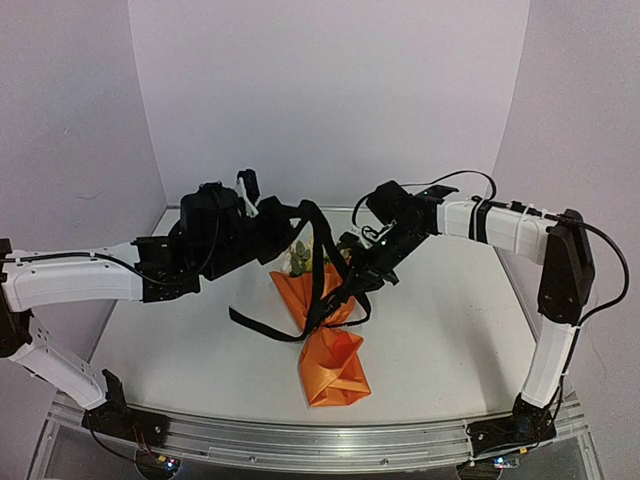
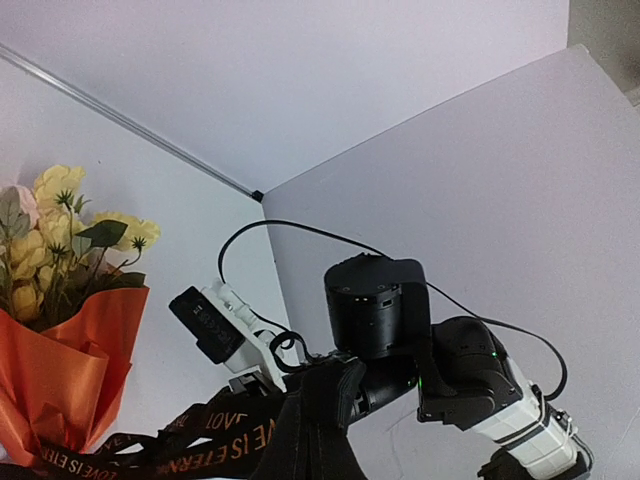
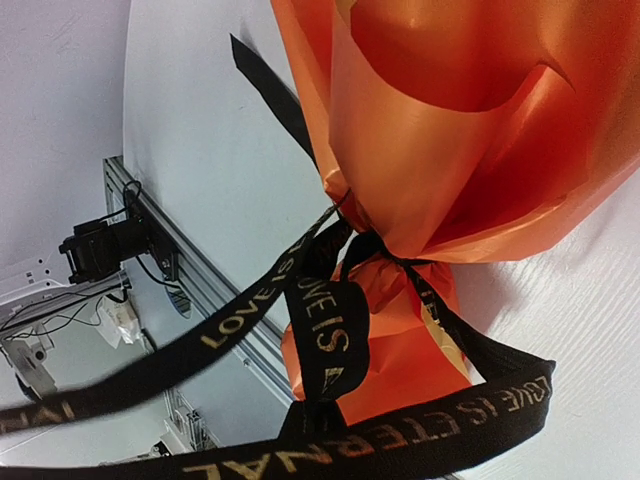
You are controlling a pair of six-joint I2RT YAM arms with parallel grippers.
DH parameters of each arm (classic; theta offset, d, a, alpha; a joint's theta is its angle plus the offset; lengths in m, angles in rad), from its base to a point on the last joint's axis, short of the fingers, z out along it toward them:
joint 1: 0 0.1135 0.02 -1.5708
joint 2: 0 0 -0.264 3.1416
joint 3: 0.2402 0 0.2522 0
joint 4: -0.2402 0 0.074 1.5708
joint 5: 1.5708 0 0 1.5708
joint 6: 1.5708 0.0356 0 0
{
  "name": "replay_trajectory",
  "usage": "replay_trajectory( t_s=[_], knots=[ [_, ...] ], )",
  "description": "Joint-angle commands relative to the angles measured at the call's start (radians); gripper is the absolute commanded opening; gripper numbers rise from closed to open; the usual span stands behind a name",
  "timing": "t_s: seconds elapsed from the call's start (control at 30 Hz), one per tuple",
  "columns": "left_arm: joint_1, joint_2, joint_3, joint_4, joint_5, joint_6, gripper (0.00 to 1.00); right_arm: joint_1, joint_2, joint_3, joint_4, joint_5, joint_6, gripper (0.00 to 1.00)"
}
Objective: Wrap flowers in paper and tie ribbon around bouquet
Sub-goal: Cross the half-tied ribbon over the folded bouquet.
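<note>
The bouquet lies on the table: orange paper in a cone, yellow flowers at its far end. The black ribbon circles the cone's waist and rises in taut strands to both grippers. My left gripper hangs above and left of the blossoms, shut on the ribbon. My right gripper sits just right of the waist, shut on a ribbon loop. In the left wrist view, the flowers and paper show left, the lettered ribbon runs into the left gripper. In the right wrist view, the ribbon is knotted round the paper, and the right gripper pinches it.
A loose ribbon tail lies on the table left of the cone. An aluminium rail runs along the near table edge. White walls close the back and sides. The right arm's wrist shows in the lower right of the left wrist view close ahead.
</note>
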Motion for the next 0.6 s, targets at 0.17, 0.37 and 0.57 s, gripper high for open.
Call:
replay_trajectory(
  t_s=[0.17, 0.37, 0.57],
  knots=[
    [-0.008, -0.006, 0.178, -0.163, 0.246, 0.138, 0.0, -0.015, -0.003, 0.064, -0.017, 0.003, -0.009, 0.0],
    [-0.107, 0.097, 0.248, -0.017, 0.26, 0.134, 0.0, -0.035, 0.065, 0.128, -0.032, -0.002, 0.012, 0.0],
    [-0.148, 0.211, 0.294, 0.148, 0.288, 0.149, 0.0, -0.046, 0.096, 0.162, -0.036, -0.012, 0.03, 0.0]
  ],
)
